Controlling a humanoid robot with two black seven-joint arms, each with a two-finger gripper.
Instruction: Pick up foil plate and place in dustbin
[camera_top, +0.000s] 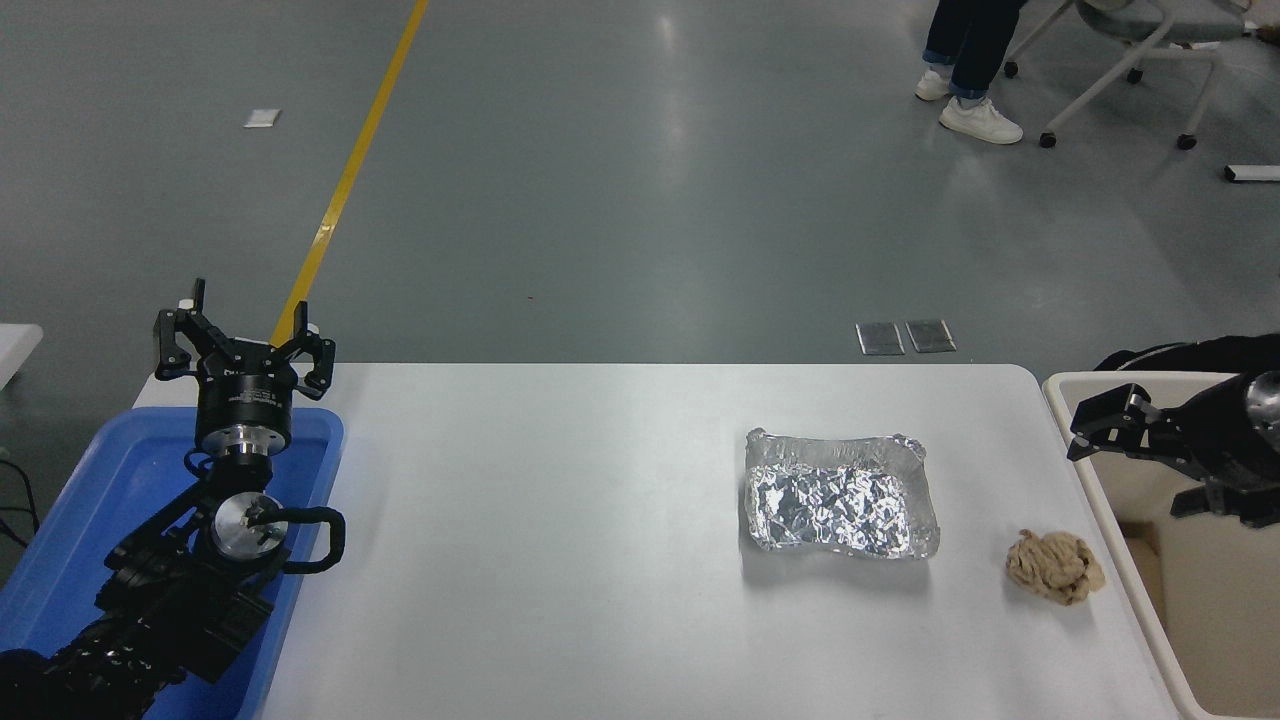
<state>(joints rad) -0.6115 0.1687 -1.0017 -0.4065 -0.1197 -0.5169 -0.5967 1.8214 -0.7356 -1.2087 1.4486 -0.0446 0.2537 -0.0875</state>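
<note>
The foil plate (840, 497) lies open side up on the white table (560, 520), right of the middle, with nothing touching it. The cream dustbin (1108, 520) stands against the table's right edge, partly cut off by the picture. My right gripper (1128, 478) hangs over the dustbin's far-left part, open and empty, well to the right of the foil plate. My left gripper (243, 338) is parked at the lower left over a blue tray, with its fingers spread and nothing in them.
A crumpled tan paper ball (1055, 567) lies between the foil plate and the dustbin. The blue tray (60, 520) sits at the table's left end under the left arm. A person's legs (965, 60) and an office chair (1120, 50) are far back right.
</note>
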